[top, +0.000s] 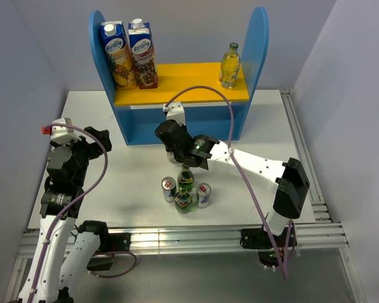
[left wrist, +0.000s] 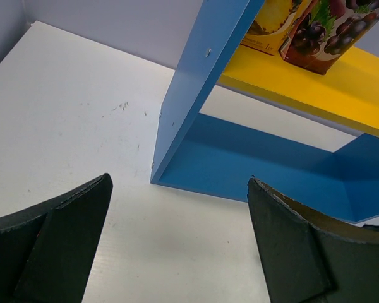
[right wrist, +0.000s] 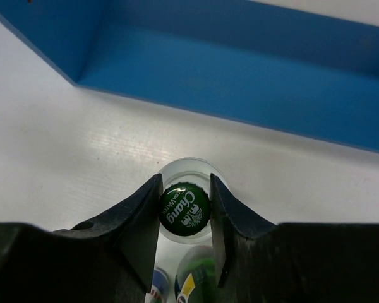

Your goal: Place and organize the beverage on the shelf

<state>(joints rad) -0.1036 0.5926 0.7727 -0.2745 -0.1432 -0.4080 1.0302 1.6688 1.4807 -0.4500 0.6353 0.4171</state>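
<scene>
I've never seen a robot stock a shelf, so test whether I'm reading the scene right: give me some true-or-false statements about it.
1. Two juice cartons stand on the shelf's yellow board. True.
2. The left end effector is holding a can. False: it is open and empty, facing the shelf's lower left corner.
3. The right end effector grips the green-capped bottle by its top. True.
4. Three bottles stand on the yellow board. False: only one yellowish bottle is there, at the right end.
5. Both cans are already on the shelf. False: they stand on the table.
</scene>
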